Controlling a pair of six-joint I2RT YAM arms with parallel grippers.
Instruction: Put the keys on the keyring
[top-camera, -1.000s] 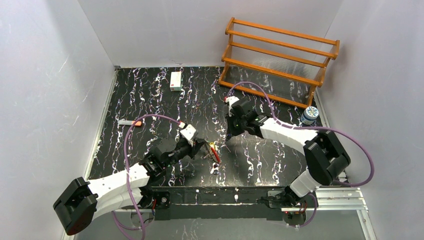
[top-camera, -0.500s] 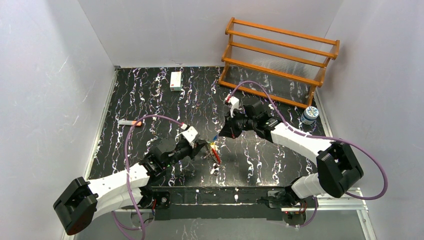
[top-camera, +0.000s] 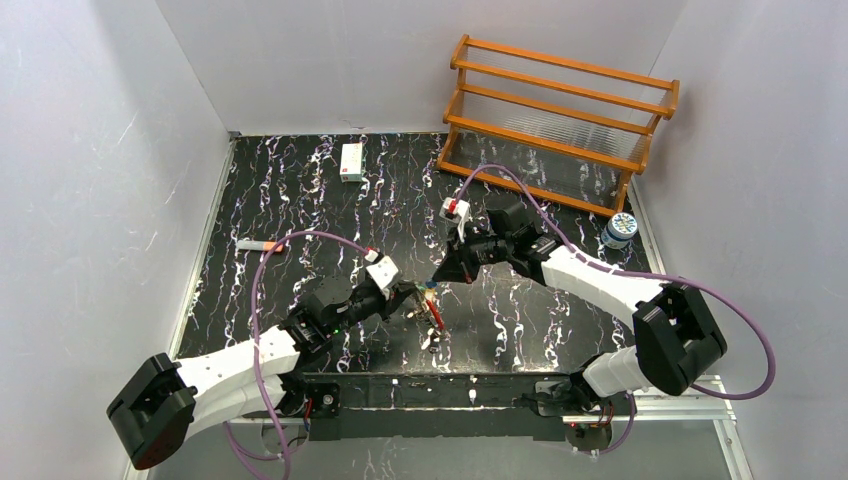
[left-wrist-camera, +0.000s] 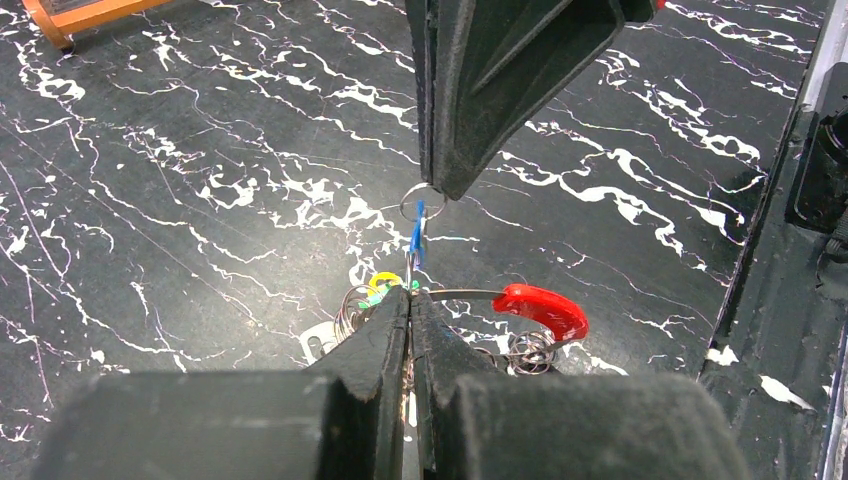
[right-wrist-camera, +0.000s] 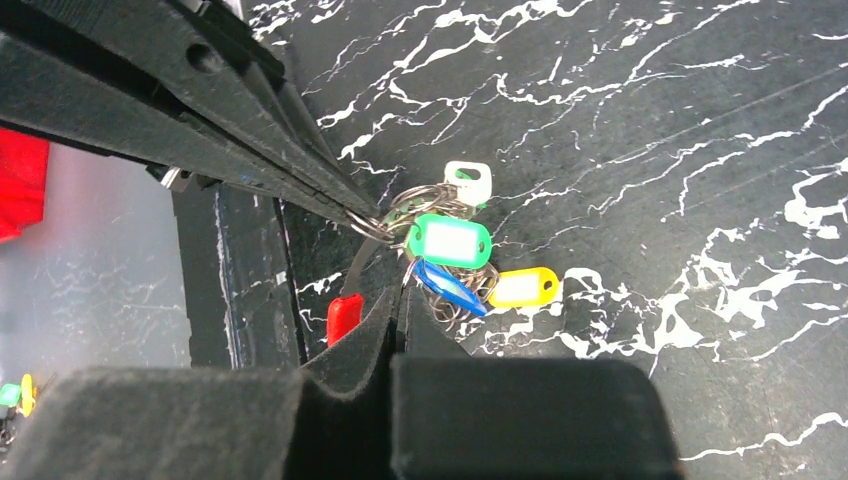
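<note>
Both claws are pinched fully shut near the middle of the table, slightly toward the near side. The left claw, reaching in from 8 o'clock, grips the thin wire of the keyring just beside its red segment. The right claw, coming down from 2 o'clock, nips the small split ring from which the blue-tagged key hangs. That key sits directly above the left claw's tips, touching or almost touching the wire. The green-tagged key lies against the cluster at the left claw's tip, and I cannot tell whether it is already threaded on. My judgement is that the step in hand is the threading of the blue key. One claw steadies the loop while the other brings the small ring to it. The next move calls for a fine, steady slide of that ring onto the open end of the wire, with the left claw holding firm so the loop does not twist away. By count there is one keyring with one red segment. Four tags show: one green, one blue, one yellow and one white. Well apart stand one white box at 11 o'clock, one marker at 9 o'clock, one wooden rack at 1 o'clock and one capped bottle at 3 o'clock.
</note>
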